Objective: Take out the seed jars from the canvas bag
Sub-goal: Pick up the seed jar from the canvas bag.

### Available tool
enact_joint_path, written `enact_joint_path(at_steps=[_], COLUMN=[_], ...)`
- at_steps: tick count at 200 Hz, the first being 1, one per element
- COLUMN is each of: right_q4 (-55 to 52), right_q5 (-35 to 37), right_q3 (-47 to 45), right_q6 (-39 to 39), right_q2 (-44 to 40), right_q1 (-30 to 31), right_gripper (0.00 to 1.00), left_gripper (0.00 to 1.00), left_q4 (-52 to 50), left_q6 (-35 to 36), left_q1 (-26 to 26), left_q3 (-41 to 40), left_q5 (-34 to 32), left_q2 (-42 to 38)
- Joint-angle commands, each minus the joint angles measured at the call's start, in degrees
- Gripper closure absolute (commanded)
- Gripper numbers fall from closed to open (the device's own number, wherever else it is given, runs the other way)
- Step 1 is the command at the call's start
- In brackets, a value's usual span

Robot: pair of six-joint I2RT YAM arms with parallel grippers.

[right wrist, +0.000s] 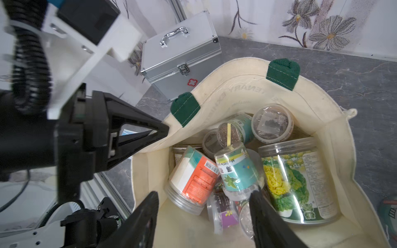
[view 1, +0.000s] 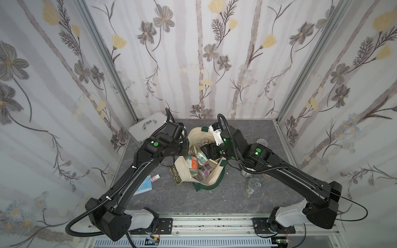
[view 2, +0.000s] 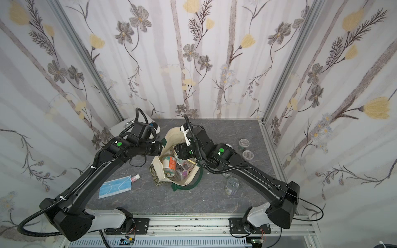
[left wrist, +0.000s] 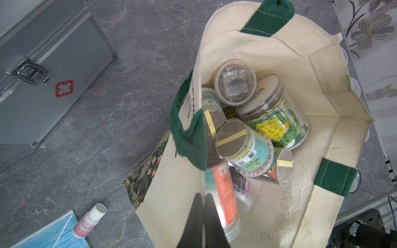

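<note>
The cream canvas bag (view 1: 206, 178) (view 2: 187, 180) with dark green handles stands open mid-table. My left gripper (left wrist: 203, 214) is shut on its left wall, holding the mouth open; its tips pinch the rim (right wrist: 165, 128). Inside lie several seed jars: an orange-labelled one (right wrist: 193, 176) (view 1: 193, 164), a teal one (right wrist: 236, 169) (left wrist: 247, 150), a big yellow-green one (right wrist: 298, 178) (left wrist: 277, 120), and a short clear one (right wrist: 271, 123). My right gripper (right wrist: 204, 199) hangs open just over the jars inside the mouth, gripping nothing. Other jars stand on the table at the right (view 2: 243, 143) (view 2: 248, 154) (view 1: 253, 185).
A silver metal case (view 1: 146, 126) (right wrist: 180, 58) sits at the back left. A small pink bottle (view 1: 155, 177) (left wrist: 90, 221) and a blue face mask (view 2: 115, 189) lie left of the bag. Flowered walls close in the back and both sides.
</note>
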Motion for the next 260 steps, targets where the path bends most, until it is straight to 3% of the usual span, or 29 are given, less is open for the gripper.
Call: enact_joint_path(at_steps=[1,88,171,260], right_q4=[-1.7,-0.8,5.3,5.1], right_q5=[0.5,0.8,0.2,-0.9], right_q3=[1.9,0.3,-4.1,-1.4], right_q6=[-2.9,-4.1,-6.9,-7.8], right_q2=[3.5,10.0,13.1,20.0], right_q1=[-0.6,-1.0,-1.1,-1.5], right_gripper=[0.32,0.31,0.2,0.25], left_gripper=[1.0,1.0,1.0,1.0], left_q4=[7.7,8.2,8.3,7.9], left_q6=[0.9,0.7,0.8,1.5], left_q1=[-0.4,-0.7,-0.7,-0.7], left_q3=[-0.4,-2.4,-3.4,-3.1], left_q5=[0.2,-0.2,-1.4,-2.2], left_q2=[-1.0,-2.3,-1.9,-1.8])
